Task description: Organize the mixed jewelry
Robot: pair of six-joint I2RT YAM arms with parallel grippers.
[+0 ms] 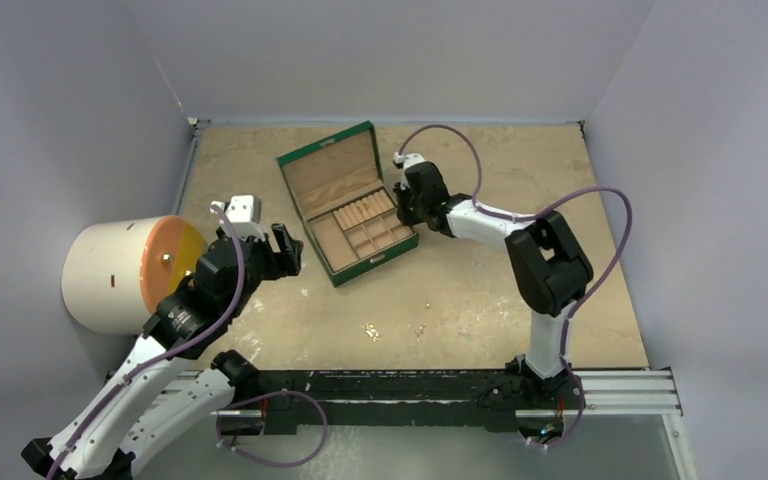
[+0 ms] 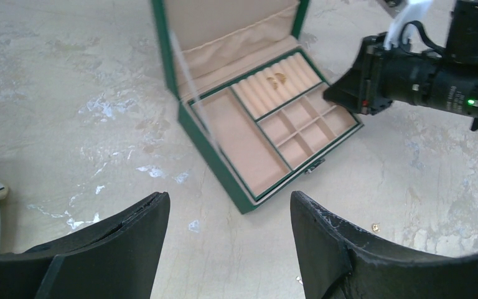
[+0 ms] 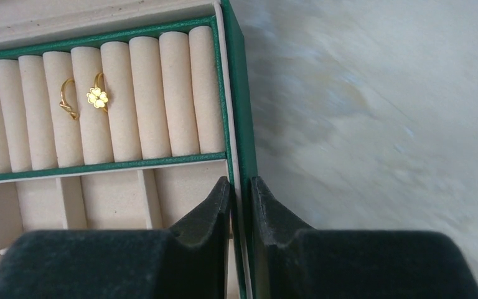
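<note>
Green box [image 1: 328, 172] with tan lining lies open on the table [image 1: 520, 160], toward 12 o'clock of the table's middle in my top view. My right gripper [image 3: 241, 187] sits at the box's 3 o'clock side, its fingers pinched close on the side wall, one inside and one outside. Two pieces rest in the ring rolls: a twisted gold ring [image 3: 67, 99] and, just beside it, a clover ring [image 3: 98, 96]. Loose pieces [image 1: 371, 330] glint on the table at the box's 6 o'clock, apart from it. My left gripper [image 2: 229, 198] hovers at the box's 9 o'clock, jaws wide, holding nothing.
</note>
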